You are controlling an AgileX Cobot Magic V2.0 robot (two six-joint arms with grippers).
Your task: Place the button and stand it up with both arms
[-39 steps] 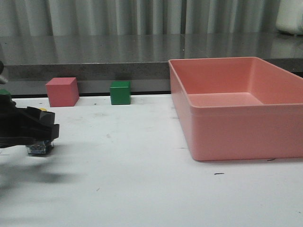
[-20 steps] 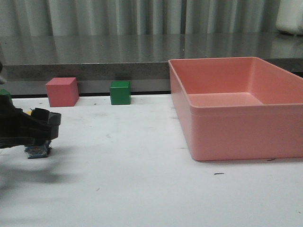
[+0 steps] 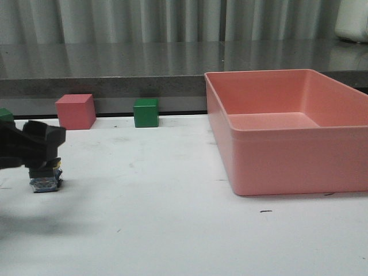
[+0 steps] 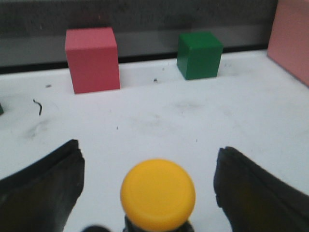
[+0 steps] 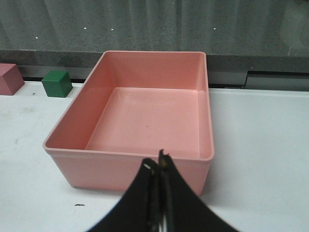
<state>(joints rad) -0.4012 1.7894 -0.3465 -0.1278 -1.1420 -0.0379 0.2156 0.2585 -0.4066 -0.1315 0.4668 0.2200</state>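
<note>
White table point(image 3: 172, 230) bears button point(image 3: 46, 178), pink cube point(image 3: 75, 111), green cube point(image 3: 146, 112), seemingly empty bin point(image 3: 287, 167).

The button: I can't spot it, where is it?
Front view, far left: the button stands on the table under the open left gripper, before the pink cube.

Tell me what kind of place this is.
Probably a robot test bench: a bare white table with a pink bin, colored cubes, and a yellow-capped button between open gripper fingers.

Button point(image 3: 46, 179) far left on table point(image 3: 172, 230), bin point(image 3: 287, 167) right.
</note>
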